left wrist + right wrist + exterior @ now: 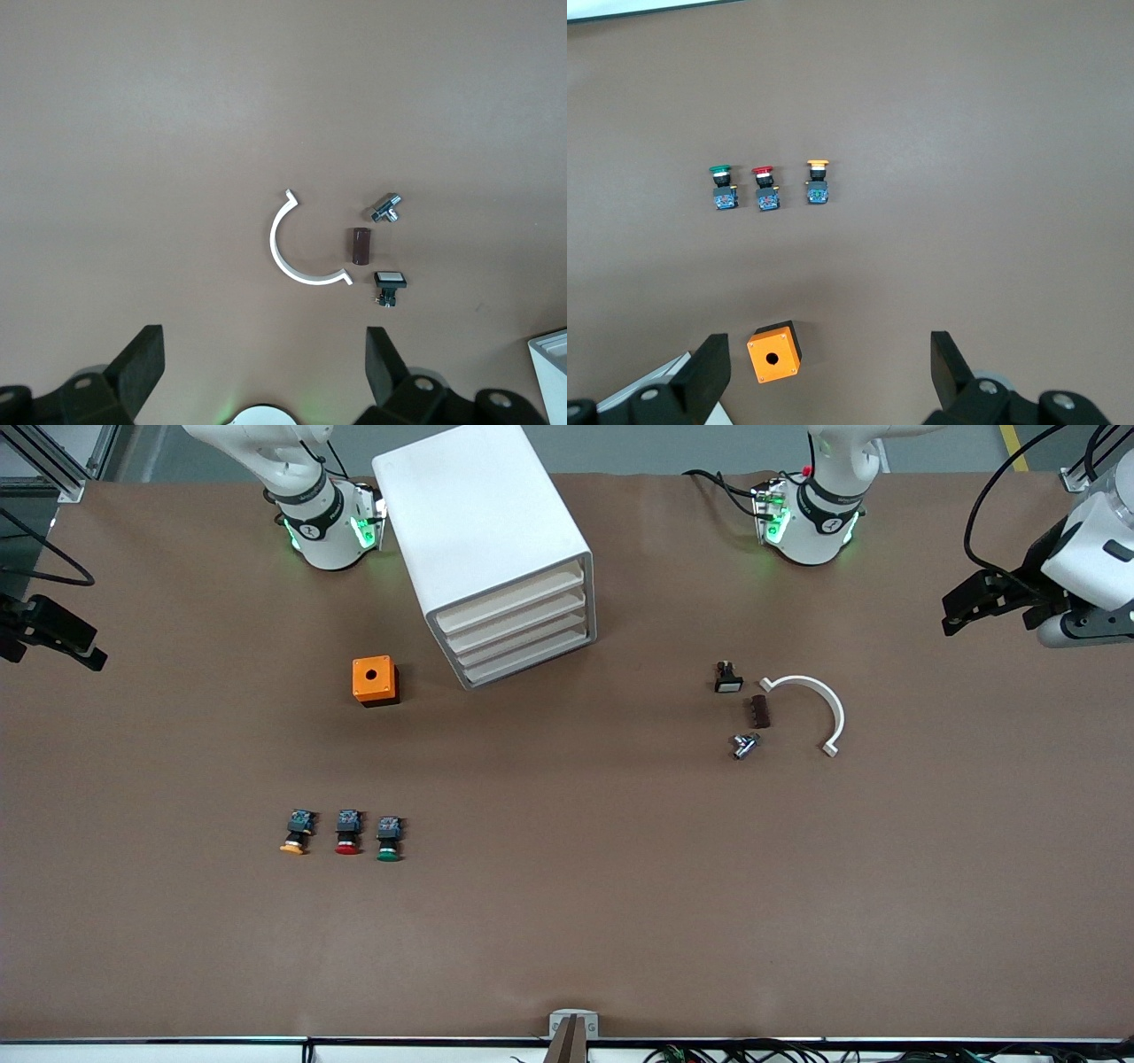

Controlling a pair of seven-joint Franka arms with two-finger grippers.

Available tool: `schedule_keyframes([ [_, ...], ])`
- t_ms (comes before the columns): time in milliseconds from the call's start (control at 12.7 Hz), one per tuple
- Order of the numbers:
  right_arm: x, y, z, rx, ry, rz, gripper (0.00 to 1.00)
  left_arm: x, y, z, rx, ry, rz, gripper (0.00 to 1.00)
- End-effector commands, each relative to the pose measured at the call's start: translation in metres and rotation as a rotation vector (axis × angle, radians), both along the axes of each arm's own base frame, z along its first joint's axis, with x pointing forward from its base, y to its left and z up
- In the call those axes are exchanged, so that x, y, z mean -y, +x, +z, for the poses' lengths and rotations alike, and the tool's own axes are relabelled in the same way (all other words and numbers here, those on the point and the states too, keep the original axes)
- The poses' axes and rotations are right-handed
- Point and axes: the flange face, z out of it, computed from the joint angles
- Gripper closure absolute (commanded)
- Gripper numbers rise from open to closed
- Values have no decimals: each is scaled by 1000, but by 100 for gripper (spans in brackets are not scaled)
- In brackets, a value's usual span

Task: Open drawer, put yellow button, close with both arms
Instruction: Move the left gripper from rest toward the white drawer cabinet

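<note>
Now, sweeping the front view from its nine o'clock edge: the right gripper (53,638) hangs over the table's edge at the right arm's end, jaws spread wide and holding nothing; in the right wrist view its two black fingers (709,367) stand well apart with the orange box between them. Next come three push-buttons in a row near seven o'clock: the yellow button (298,833) at the right arm's end of the row, the red button (347,833) just beside it, then the green button (389,839). All three lie on their sides, caps toward the front camera. At about ten o'clock sits an orange box (374,679) with a round hole in its top. Beside it, toward twelve o'clock, stands the white cabinet (483,531), turned at an angle, its top drawer (509,607) shut like the three below. Around two o'clock lie a small black switch (727,677), a brown block (760,711), a metal fitting (744,745) and a white half-ring (811,708), close together. At three o'clock the left gripper (992,602) hovers over the table's edge at the left arm's end, jaws fully apart and empty.
</note>
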Motion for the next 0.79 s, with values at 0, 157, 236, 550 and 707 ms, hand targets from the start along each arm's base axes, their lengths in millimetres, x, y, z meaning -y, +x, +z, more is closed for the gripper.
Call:
schedule_keyframes([
  [0, -1, -3, 1, -1, 3, 4, 0, -3, 1, 6, -4, 13, -13, 0],
  [157, -1, -6, 4, -3, 3, 4, 0, -11, 2, 17, -14, 34, -2, 0],
  [236, -1, -4, 3, -3, 3, 4, 0, -16, 9, 10, -37, 33, -3, 0],
  [550, -1, -6, 4, -4, 3, 4, 0, -11, 32, -25, -115, 26, 1, 0],
  [707, -1, -7, 6, -4, 3, 4, 0, -4, 51, -63, -182, 23, 13, 0],
])
